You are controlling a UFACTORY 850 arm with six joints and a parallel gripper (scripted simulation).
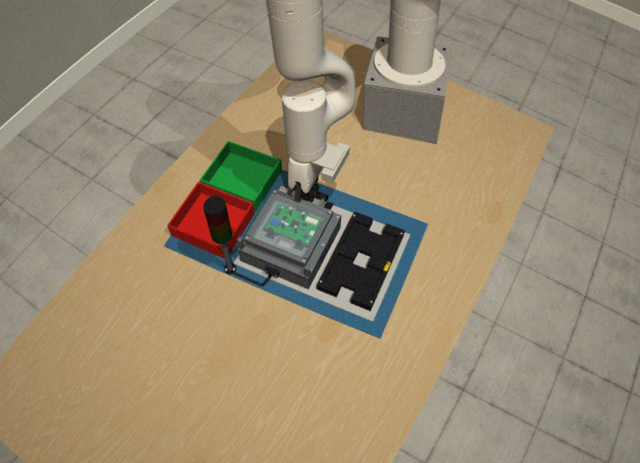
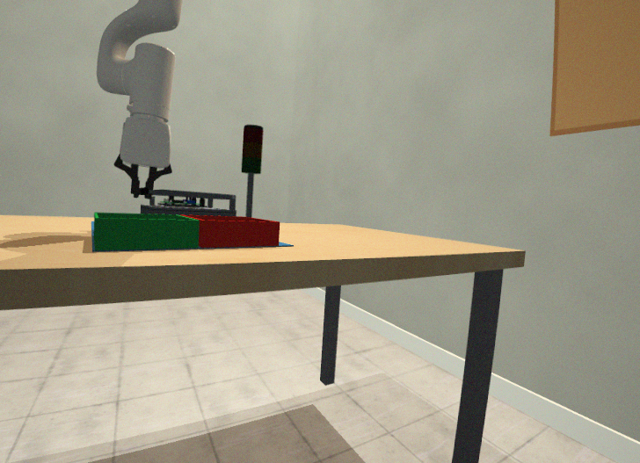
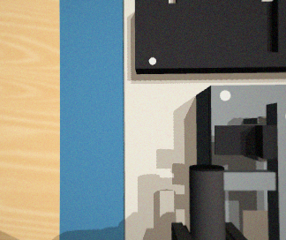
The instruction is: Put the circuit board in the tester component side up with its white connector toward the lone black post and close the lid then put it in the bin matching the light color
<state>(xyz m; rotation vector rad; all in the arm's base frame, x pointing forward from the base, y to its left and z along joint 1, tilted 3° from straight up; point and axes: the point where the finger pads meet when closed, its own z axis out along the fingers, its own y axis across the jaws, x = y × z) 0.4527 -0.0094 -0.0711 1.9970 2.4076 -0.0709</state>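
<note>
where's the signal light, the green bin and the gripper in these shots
signal light (image 1: pixel 217 220), top view, on its dark upper column
green bin (image 1: pixel 235 172), top view, on its inner floor
gripper (image 2: pixel 141 192), exterior view, between its fingertips, shut on the lid's edge

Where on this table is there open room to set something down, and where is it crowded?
Open wood shows on the tan table toward the near edge from the blue mat, and between that mat and the grey arm pedestal. Crowded: green bin, red bin, dark tester, where the pincer grips its lid handle.
</note>
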